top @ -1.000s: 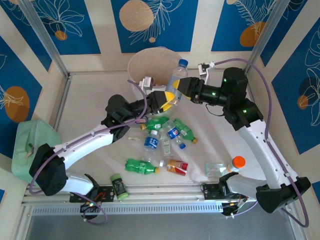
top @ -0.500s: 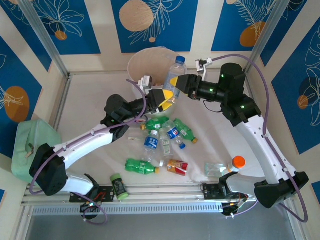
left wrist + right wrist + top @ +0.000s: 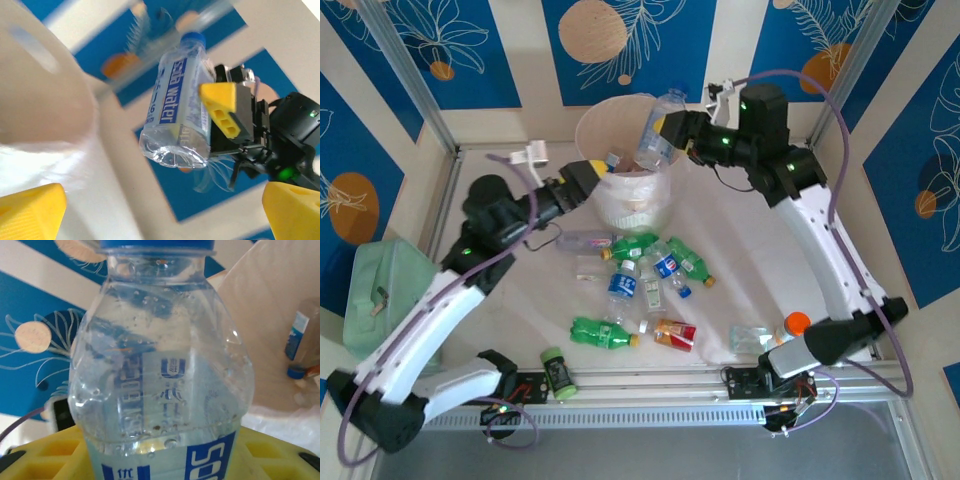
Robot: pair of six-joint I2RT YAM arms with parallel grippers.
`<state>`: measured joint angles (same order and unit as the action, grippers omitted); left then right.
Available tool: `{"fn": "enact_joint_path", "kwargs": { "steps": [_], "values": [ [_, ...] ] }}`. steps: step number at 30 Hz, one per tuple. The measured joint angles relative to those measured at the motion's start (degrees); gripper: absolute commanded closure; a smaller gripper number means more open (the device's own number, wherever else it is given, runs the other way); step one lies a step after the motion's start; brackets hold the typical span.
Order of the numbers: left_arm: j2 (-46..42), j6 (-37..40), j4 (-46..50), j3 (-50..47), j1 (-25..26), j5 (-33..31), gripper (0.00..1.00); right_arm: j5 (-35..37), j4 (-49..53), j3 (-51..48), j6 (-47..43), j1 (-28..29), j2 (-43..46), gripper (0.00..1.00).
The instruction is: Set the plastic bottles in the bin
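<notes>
My right gripper (image 3: pixel 667 134) is shut on a clear plastic bottle (image 3: pixel 658 142) with a blue label and cap, holding it tilted over the rim of the cream bin (image 3: pixel 605 118). In the right wrist view the bottle (image 3: pixel 160 365) sits between my yellow fingers (image 3: pixel 45 455), and the bin (image 3: pixel 275 305) lies behind with a bottle (image 3: pixel 300 337) inside. My left gripper (image 3: pixel 586 177) is open at the bin's left side. Its wrist view shows the held bottle (image 3: pixel 177 100) ahead, apart from its fingertips (image 3: pixel 30 212). Several bottles, among them a green one (image 3: pixel 632 245), lie on the table.
A mint-green container (image 3: pixel 375 290) stands at the left edge. A dark jar with a green lid (image 3: pixel 557 372) lies by the near rail. An orange-capped bottle (image 3: pixel 795 325) and a flat clear scrap (image 3: pixel 750 338) lie near the right arm's base.
The left gripper opened, let go of the clear bottle and drew back to the left. The right gripper shut on that bottle and carried it up over the bin.
</notes>
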<state>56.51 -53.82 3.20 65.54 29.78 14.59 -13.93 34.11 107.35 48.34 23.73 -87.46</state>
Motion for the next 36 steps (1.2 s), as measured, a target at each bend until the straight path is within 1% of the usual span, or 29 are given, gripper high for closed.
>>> {"fn": "enact_joint_path", "kwargs": {
  "steps": [2,4,6,9,13,15,16,19,22,26,31,33,36],
  "values": [
    [-1.86,3.48,9.49,3.06,-1.29,-6.27,0.0,1.75,2.56,5.05,-0.74,0.31,-4.57,0.5],
    [-3.08,5.62,17.68,4.39,-3.72,-11.23,0.02,3.87,5.75,10.58,-1.62,0.68,-9.68,0.5],
    [-3.02,6.36,23.19,3.89,-5.73,-13.79,0.04,5.38,9.03,15.93,-2.29,1.01,-14.53,0.5],
    [-2.05,6.14,28.55,0.96,-7.45,-14.93,0.07,7.39,14.27,24.72,-3.28,1.07,-22.12,0.49],
    [0.31,5.18,32.5,-3.23,-8.37,-14.64,0.1,8.66,21.11,36.37,-4.13,1.07,-31.47,0.48],
    [0.9,4.61,33.33,-4.07,-8.85,-14.4,0.11,8.83,23.47,40.11,-4.44,1.07,-34.62,0.43],
    [1.05,4.61,33.55,-4.31,-9.07,-14.25,0.1,8.83,24.41,41.38,-4.57,1.07,-35.85,0.38],
    [1.09,4.42,33.83,-4.59,-9.55,-14.19,0.1,8.79,26.29,41.92,-4.55,1.05,-37.44,0.24],
    [1.42,4.17,33.99,-5.27,-10.29,-14.19,0.1,8.72,27.06,41.9,-4.55,1.05,-37.75,0.18],
    [3.21,2.93,34.47,-6.91,-11.45,-13.92,0.08,8.57,27.04,41.9,-4.59,1.07,-37.73,0.14],
    [5.01,0.39,34.75,-9.29,-12.22,-13.14,0.08,8.96,27.23,41.88,-5.22,1.33,-36.81,0.14],
    [5.81,-1.2,34.25,-10.12,-12.87,-12.28,0.09,9.73,27.47,40.96,-5.99,1.88,-35.01,0.14],
    [7.61,-4.63,31.91,-11.93,-14.45,-10.05,0.11,11.91,27.78,36.7,-7.58,3.74,-29.0,0.14]
  ]
}}
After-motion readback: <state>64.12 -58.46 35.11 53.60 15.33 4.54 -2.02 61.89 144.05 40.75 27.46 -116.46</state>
